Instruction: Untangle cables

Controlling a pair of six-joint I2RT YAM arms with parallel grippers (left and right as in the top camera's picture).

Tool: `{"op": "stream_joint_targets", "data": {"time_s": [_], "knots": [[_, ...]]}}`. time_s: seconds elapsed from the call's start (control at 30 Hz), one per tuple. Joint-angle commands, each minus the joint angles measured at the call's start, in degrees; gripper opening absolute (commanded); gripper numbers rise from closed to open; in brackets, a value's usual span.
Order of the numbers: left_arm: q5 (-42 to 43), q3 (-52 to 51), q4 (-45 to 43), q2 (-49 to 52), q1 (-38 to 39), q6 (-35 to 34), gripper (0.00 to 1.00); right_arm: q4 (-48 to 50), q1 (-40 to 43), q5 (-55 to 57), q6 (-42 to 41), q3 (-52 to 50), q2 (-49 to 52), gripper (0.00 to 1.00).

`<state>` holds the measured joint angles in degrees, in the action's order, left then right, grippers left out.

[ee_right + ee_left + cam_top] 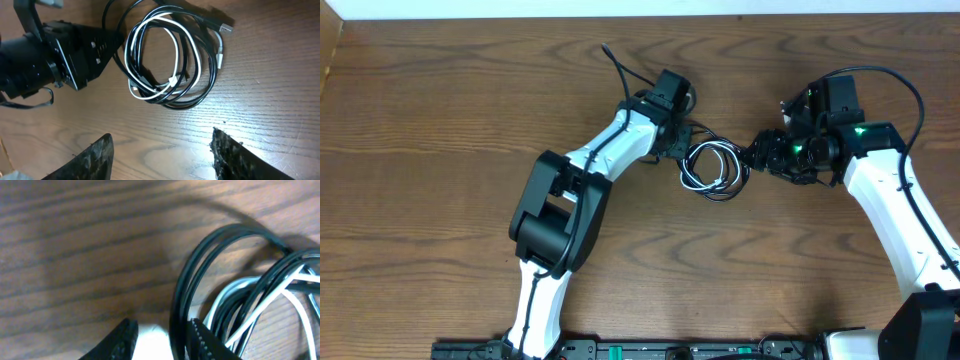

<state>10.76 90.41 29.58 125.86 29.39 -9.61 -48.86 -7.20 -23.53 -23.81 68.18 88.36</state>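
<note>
The cables point(712, 168) lie coiled on the wooden table between my two arms: black loops and one white cord, with small plug ends. My left gripper point(680, 148) is at the bundle's left edge. In the left wrist view its fingers point(160, 342) are apart, and a black loop of the cables point(182, 295) passes between them, against the right finger. My right gripper point(758, 156) is just right of the bundle. In the right wrist view it point(160, 155) is wide open and empty, with only wood between the fingers and the cables point(165, 60) lying ahead of it.
The table point(440, 130) is brown wood grain. A thicker black cable point(617, 68) rises from the left arm's wrist. The left gripper's black body point(65, 50) shows beside the bundle in the right wrist view. The table's back edge meets a white wall.
</note>
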Motion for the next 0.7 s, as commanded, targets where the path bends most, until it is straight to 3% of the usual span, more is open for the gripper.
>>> {"op": "stream_joint_targets", "data": {"time_s": [0.0, 0.07, 0.1, 0.13, 0.17, 0.37, 0.67], "knots": [[-1.0, -1.0, 1.5, 2.6, 1.2, 0.8, 0.31, -0.2, 0.2, 0.9, 0.8, 0.2, -0.3, 0.6], [-1.0, -1.0, 1.4, 2.6, 1.6, 0.8, 0.25, -0.2, 0.2, 0.9, 0.7, 0.2, -0.3, 0.61], [-1.0, -1.0, 1.2, 2.6, 1.7, 0.8, 0.2, -0.2, 0.1, 0.9, 0.7, 0.2, -0.3, 0.61], [-1.0, -1.0, 1.2, 2.6, 1.7, 0.8, 0.09, -0.2, 0.1, 0.9, 0.7, 0.2, -0.3, 0.61], [-1.0, -1.0, 1.4, 2.6, 1.7, 0.8, 0.08, -0.2, 0.1, 0.9, 0.7, 0.2, -0.3, 0.61], [1.4, 1.3, 9.0, -4.2, 1.3, 0.8, 0.08, 0.7, 0.0, -0.9, 0.7, 0.2, -0.3, 0.61], [15.5, 1.4, 11.0, -24.5, 1.3, 0.4, 0.08, 6.3, -2.0, -4.1, 0.1, 0.2, -0.3, 0.61]]}}
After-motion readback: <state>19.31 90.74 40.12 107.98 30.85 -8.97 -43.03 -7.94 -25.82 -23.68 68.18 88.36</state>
